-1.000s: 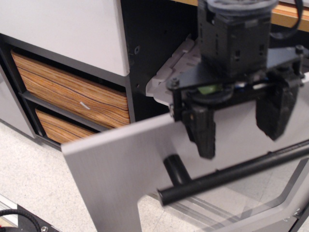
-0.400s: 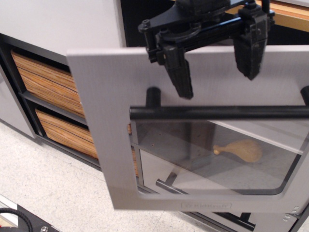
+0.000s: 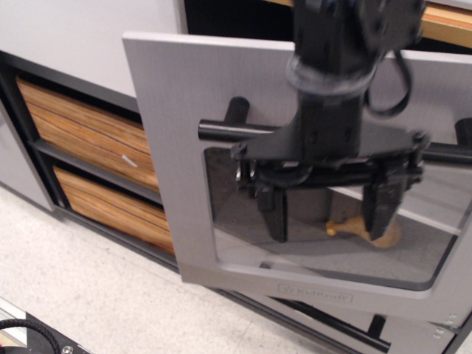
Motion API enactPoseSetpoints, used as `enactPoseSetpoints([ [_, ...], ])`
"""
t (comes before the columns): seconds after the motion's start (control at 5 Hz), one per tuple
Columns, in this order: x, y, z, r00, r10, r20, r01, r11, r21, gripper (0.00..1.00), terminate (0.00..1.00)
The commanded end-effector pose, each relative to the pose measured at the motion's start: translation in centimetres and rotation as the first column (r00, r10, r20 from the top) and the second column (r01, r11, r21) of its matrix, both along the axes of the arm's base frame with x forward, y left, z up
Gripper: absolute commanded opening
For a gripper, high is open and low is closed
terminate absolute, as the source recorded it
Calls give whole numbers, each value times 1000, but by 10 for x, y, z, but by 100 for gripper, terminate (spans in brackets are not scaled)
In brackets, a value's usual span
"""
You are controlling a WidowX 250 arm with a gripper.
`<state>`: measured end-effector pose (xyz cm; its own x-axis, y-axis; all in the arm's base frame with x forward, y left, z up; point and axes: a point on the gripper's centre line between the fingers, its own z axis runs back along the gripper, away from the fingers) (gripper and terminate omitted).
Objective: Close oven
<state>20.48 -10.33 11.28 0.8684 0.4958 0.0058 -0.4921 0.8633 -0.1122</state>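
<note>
Oven: brushed-grey flat door, nearly upright, directly behind the jaws. Round black bar handle runs just above them. Clear rounded window sits behind and below them. Gripper: black, blocky, pointing down across the door face, jaws open, holding nothing. Wood-grain bins lie well left.

The oven door stands nearly upright, its bar handle across the front above the window. The gripper hangs before the window, below the handle. Behind the glass lies a toy drumstick. Two bins sit stacked to the left of the door.
</note>
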Motion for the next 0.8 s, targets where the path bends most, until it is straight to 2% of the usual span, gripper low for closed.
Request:
enactPoseSetpoints([
  [0.0, 31, 2, -5, 988, -8, 155, 4, 1000, 26, 100, 0],
  [0.2, 51, 7, 0, 972, 57, 230, -61, 998, 11, 100, 0],
  [0.6, 72, 16, 13, 958, 112, 265, -116, 993, 0, 100, 0],
])
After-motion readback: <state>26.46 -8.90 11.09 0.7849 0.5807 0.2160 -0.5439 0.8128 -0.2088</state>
